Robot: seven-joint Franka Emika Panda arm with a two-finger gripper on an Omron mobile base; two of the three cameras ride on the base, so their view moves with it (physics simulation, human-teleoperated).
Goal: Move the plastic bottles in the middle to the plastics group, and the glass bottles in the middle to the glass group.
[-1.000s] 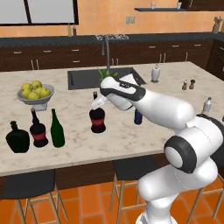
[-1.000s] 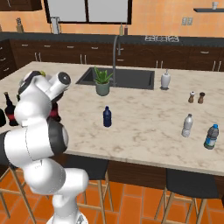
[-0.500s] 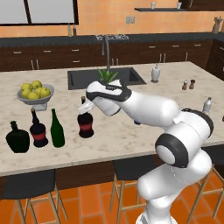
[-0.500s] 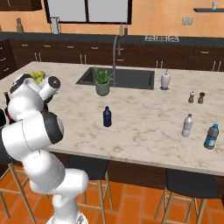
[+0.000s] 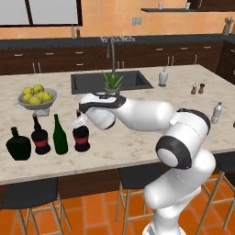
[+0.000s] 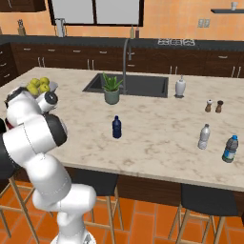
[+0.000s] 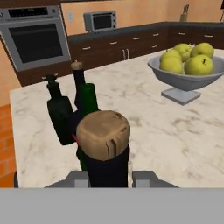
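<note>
My gripper is shut on the long neck of a round dark bottle with a red label. The bottle is upright at the counter's left front, just right of the tall green wine bottle. Left of those stand a second red-label bottle and the squat black-green flask. In the hand view the held bottle's cork sits above my gripper, with the green bottle and flask behind. The small dark-blue bottle stands mid-counter. The clear pale-capped bottle stands at the right.
A fruit bowl stands behind the glass bottles. The sink and potted plant lie at the back centre. A soap dispenser, two shakers and a blue-labelled bottle are to the right. Stools stand under the front edge.
The arm has swung left with the red-label bottle in its grip, from mid-counter to just beside the green wine bottle, and lowered it.
</note>
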